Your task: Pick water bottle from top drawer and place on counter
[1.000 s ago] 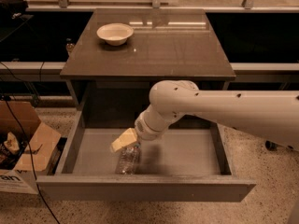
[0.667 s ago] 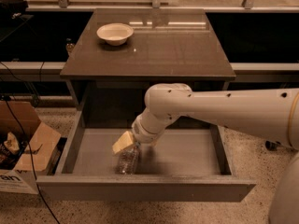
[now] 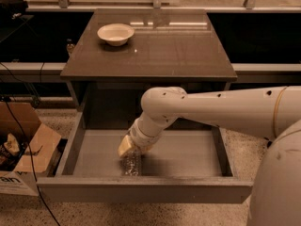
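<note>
The arm [image 3: 221, 109] is cream-white with a few small dark dots. Its gripper [image 3: 128, 147], pale yellow, sits low in the grey drawer [image 3: 188, 154], just above the clear ribbed bottle [image 3: 132, 164]. The counter [image 3: 160, 51] is glossy brown-grey and the bowl [image 3: 115, 33] on it off-white. The cardboard box [image 3: 33, 145] is tan, the floor [image 3: 117, 215] speckled beige.

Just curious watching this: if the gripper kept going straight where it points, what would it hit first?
Most likely the water bottle, lying in the open top drawer just beneath the gripper, which points down into the drawer. Whether they already touch is unclear from this view.
</note>
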